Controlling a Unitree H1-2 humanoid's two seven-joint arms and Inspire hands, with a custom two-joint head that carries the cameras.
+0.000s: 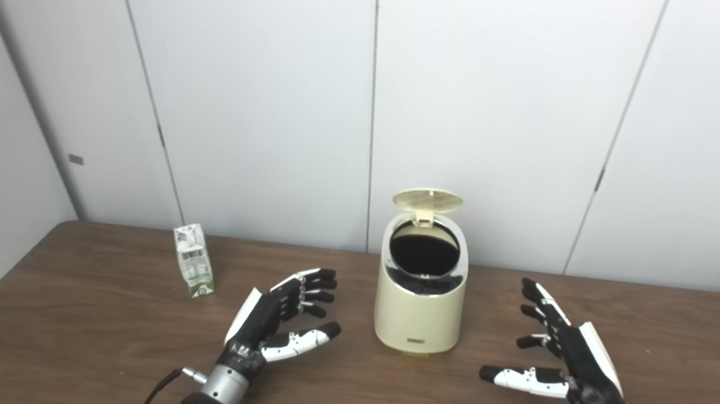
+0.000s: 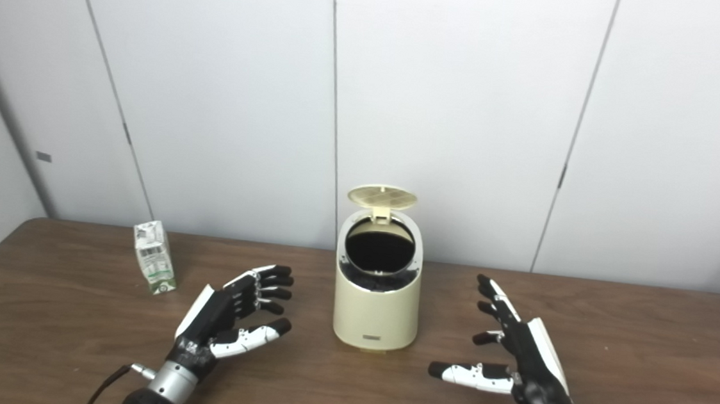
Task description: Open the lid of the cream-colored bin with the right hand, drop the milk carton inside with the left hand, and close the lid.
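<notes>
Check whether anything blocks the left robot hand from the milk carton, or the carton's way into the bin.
Nothing visible does. The left robot hand is open, with bare table between it and the upright milk carton. The bin has its lid raised, the opening clear.

Each hand, left hand (image 1: pixel 276 324) and right hand (image 1: pixel 562 362), has black fingers, white back plates, a white-cased thumb, a silver wrist cuff and a black cable.
</notes>
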